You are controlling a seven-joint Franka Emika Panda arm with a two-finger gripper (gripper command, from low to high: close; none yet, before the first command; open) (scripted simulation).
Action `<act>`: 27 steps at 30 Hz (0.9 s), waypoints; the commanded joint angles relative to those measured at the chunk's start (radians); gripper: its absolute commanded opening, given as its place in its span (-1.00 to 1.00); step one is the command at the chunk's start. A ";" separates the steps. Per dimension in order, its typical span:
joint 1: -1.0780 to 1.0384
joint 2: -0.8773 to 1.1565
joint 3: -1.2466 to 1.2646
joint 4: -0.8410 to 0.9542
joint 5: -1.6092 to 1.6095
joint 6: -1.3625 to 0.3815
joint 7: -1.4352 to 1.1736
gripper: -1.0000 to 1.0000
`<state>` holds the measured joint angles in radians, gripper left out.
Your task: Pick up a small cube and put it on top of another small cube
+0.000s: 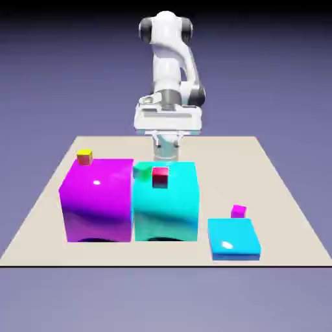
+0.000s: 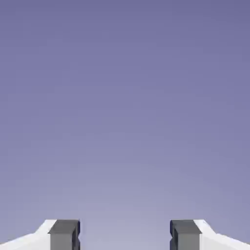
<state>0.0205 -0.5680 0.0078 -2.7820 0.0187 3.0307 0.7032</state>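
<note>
Magenta and small, the cube sits low on the desk, reachable by the open, empty pincer from above.

Apparently narrow gap beside blue slab

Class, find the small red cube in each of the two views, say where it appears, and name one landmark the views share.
Exterior view: the small red cube is near the middle, on the big cyan block.
Hand view: the cube is not in it.
Shared landmark: the gripper, whose grey fingertips show at the hand view's bottom edge.
</note>
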 commanded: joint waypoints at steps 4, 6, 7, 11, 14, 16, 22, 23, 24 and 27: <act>-0.011 0.145 0.132 0.072 0.054 -0.091 0.116 0.00; -0.017 0.217 0.197 0.107 0.080 -0.136 0.177 0.00; -0.020 0.254 0.230 0.124 0.093 -0.159 0.207 0.00; -0.032 0.399 0.361 0.193 0.144 -0.249 0.328 0.00; -0.049 0.501 0.448 0.214 0.163 -0.308 0.455 0.00; -0.061 0.569 0.505 0.226 0.173 -0.346 0.542 0.00; -0.098 0.762 0.664 0.249 0.196 -0.453 0.803 0.00; -0.105 0.791 0.686 0.249 0.197 -0.468 0.846 0.00; -0.113 0.810 0.700 0.240 0.192 -0.477 0.890 0.00; -0.090 0.852 0.677 0.234 0.167 -0.445 0.921 0.00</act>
<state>-0.0698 0.2842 0.6852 -2.5479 0.1859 2.5861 1.6245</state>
